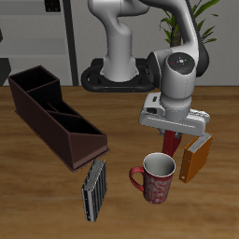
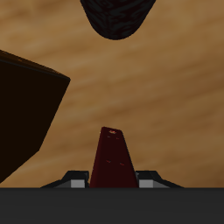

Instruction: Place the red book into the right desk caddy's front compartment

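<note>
My gripper [image 1: 172, 137] is shut on the red book [image 1: 171, 144], a thin dark red hardcover held upright between the fingers. It hangs just behind the mug and beside the orange book. In the wrist view the red book [image 2: 114, 157] stands up between the fingertips of the gripper [image 2: 114, 179]. The right desk caddy [image 1: 35, 105], a long dark maroon-brown open box with dividers and a sloped lower end, lies across the table well away from the gripper. It does not show in the wrist view.
A red mug [image 1: 154, 177] stands near the table's front edge; it shows in the wrist view [image 2: 118, 17]. An orange book [image 1: 196, 159] leans close beside the gripper and looks dark in the wrist view [image 2: 26, 114]. A grey-and-black striped book [image 1: 93, 189] stands in front of the caddy's sloped end.
</note>
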You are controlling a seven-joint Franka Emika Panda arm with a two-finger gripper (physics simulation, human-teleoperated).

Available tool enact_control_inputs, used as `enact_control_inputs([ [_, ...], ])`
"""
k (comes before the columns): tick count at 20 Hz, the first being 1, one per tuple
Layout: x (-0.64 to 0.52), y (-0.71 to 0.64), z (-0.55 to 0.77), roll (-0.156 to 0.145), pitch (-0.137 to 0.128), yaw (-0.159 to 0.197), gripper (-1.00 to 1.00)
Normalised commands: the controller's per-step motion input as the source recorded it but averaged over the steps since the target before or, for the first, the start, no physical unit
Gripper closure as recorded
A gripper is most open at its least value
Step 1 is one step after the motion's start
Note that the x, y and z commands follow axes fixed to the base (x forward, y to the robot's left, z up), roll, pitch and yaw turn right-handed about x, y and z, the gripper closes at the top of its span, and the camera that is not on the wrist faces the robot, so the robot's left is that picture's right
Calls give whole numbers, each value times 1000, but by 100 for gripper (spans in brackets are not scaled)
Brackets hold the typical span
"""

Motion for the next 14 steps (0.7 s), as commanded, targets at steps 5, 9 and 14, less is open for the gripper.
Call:
enact_control_inputs([
  [5, -58, -128, 248, -10, -30, 37, 100],
  [9, -111, -253, 389, -2, -32, 74, 100],
  [14, -128, -363, 451, 19, -65, 112, 100],
])
